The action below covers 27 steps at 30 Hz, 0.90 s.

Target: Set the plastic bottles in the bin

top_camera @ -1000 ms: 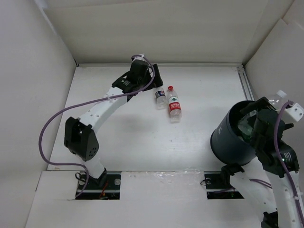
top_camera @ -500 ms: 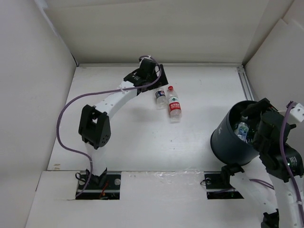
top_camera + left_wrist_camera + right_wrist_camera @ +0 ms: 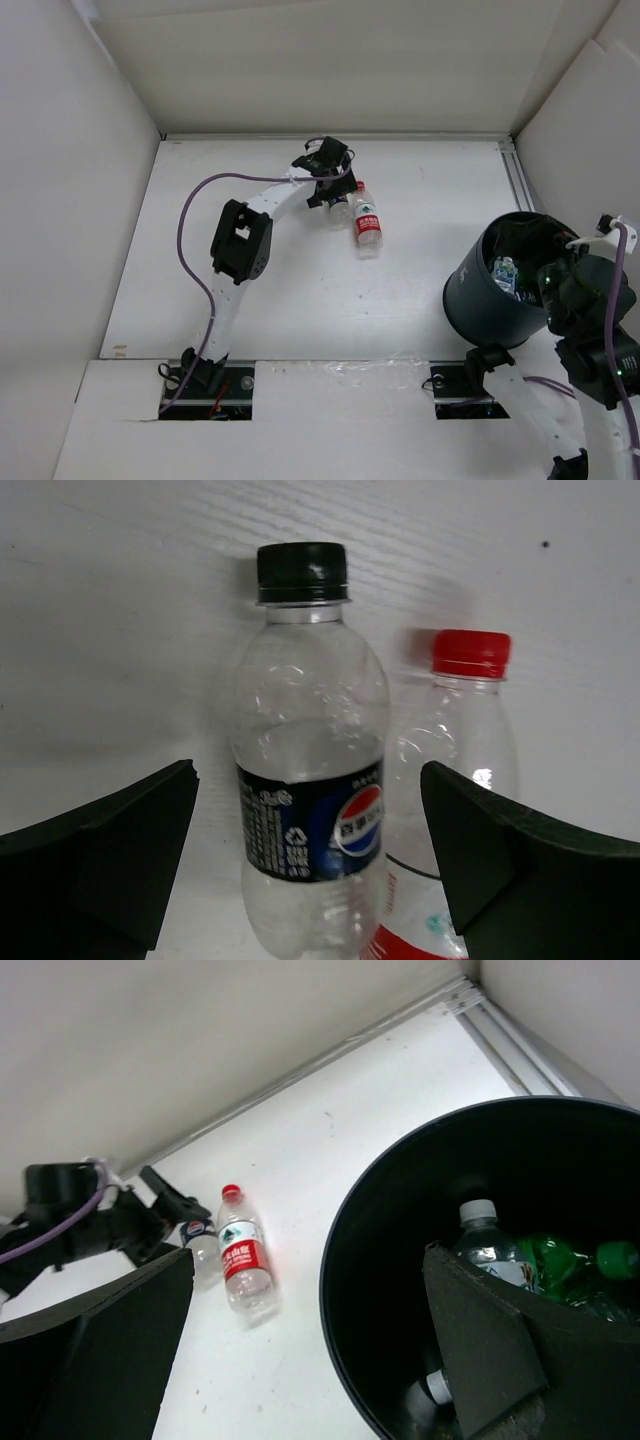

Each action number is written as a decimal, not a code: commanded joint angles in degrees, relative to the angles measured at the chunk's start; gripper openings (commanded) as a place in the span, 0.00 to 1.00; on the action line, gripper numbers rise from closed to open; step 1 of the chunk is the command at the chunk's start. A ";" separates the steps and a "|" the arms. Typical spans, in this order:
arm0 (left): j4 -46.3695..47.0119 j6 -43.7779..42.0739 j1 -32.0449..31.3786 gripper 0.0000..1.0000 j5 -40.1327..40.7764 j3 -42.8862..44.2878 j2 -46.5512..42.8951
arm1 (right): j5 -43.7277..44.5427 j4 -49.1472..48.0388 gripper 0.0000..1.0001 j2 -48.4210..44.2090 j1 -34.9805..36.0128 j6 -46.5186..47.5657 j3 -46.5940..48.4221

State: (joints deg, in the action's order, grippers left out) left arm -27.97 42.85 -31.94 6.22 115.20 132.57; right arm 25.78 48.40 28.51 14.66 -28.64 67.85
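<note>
A small clear bottle with a black cap and dark blue label [image 3: 310, 780] lies on the white table. A clear bottle with a red cap and label [image 3: 462, 770] lies touching its side. My left gripper [image 3: 308, 815] is open, with one finger on each side of the blue-label bottle. In the top view the left gripper [image 3: 331, 187] sits over that bottle [image 3: 340, 209], with the red-label bottle [image 3: 368, 222] to its right. The dark bin [image 3: 480, 295] holds a clear bottle [image 3: 487, 1248] and the green bottle [image 3: 560, 1260]. My right gripper [image 3: 305, 1345] is open and empty over the bin's rim [image 3: 335, 1260].
White walls enclose the table on the left, back and right. A metal rail [image 3: 517, 175] runs along the right edge behind the bin. The left arm's purple cable [image 3: 190, 230] loops over the left side of the table.
My left gripper swung right and came down around the blue-label bottle. My right gripper let a clear bottle drop into the bin and rose a little.
</note>
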 commanded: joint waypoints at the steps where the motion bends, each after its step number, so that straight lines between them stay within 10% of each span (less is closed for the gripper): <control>1: -0.60 1.88 1.26 0.88 0.55 2.31 1.37 | -4.68 -4.11 1.00 -1.09 -0.15 1.84 0.26; 16: 2.48 3.56 3.38 0.61 1.70 1.16 4.27 | -15.93 -8.14 1.00 -0.48 -0.15 5.35 -2.82; 21: 1.43 2.24 3.38 0.03 1.69 1.78 4.27 | -21.63 -11.56 1.00 -0.48 -0.15 7.27 -4.82; 27: 7.47 -2.06 3.38 0.00 0.03 -8.47 -7.92 | -46.86 -21.05 1.00 4.70 -0.15 8.79 -9.23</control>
State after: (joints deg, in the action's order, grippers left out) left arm -22.83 44.12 -28.75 7.25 111.18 133.95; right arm -7.01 35.79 30.35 14.59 -21.08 60.12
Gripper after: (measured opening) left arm 0.448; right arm 0.999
